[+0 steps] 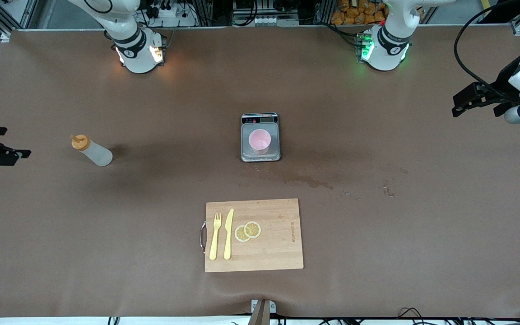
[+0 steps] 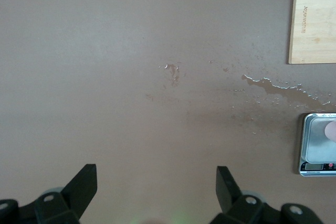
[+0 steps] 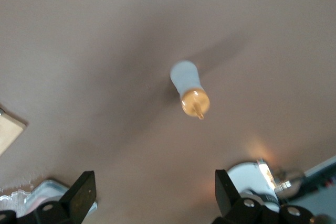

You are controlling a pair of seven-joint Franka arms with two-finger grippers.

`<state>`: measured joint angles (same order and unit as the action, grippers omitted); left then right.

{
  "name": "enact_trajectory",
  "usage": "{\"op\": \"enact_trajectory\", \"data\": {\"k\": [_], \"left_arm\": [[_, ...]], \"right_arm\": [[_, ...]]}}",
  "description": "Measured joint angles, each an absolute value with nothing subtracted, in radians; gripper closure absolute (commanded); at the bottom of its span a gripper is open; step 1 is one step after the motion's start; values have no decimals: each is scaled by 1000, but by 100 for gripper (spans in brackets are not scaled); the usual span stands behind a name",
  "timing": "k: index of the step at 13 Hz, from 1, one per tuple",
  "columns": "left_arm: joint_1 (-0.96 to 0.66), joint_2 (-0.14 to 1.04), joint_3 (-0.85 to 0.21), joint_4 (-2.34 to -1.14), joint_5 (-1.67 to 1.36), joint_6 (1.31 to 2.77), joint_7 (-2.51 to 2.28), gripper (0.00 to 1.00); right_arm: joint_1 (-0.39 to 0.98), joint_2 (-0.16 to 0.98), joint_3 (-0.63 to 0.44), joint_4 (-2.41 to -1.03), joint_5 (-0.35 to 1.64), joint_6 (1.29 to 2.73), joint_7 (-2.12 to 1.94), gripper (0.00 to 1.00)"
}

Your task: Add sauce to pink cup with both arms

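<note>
While the left arm waited and the right arm moved, the left gripper (image 2: 156, 192) and right gripper (image 3: 156, 195) were held over bare table (image 1: 377, 234) at their own ends, fingers apart, empty. The pink cup (image 1: 259, 141) sat on the scale (image 1: 260, 137) mid-table; the sauce (image 1: 92, 150) stood upright toward the right arm's end.

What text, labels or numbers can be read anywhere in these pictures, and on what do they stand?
Nothing can be read with confidence.
Cutting board: a short burned-in line of lettering near one edge, also seen in the left wrist view; too small to read.
Kitchen scale: display and buttons under the pink cup; no digits legible.
Sauce bottle: no label visible.
</note>
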<state>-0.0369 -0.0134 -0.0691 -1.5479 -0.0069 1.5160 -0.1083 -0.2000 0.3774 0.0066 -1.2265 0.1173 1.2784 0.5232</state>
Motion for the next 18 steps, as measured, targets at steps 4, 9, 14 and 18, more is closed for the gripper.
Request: {"op": "enact_trajectory", "data": {"k": [4,9,14,18], "left_arm": [[-37,-14,-68,-1548,-7,1516,-108,0],[-37,-14,-68,-1548,-7,1516,-108,0],[-37,-14,-67,-1548,-7,1516,-108,0],[-37,-14,-65,-1547,-7,1516,-108,0]], "right_arm": [[-179,175,5,-1545,79,1520,383,0],[-87,74,10,-1577,-24,1625,346,0],[-24,31,14,-1529,-24,1690,345,0],[-2,33,16,-1527,-30,1690,341,0]]}}
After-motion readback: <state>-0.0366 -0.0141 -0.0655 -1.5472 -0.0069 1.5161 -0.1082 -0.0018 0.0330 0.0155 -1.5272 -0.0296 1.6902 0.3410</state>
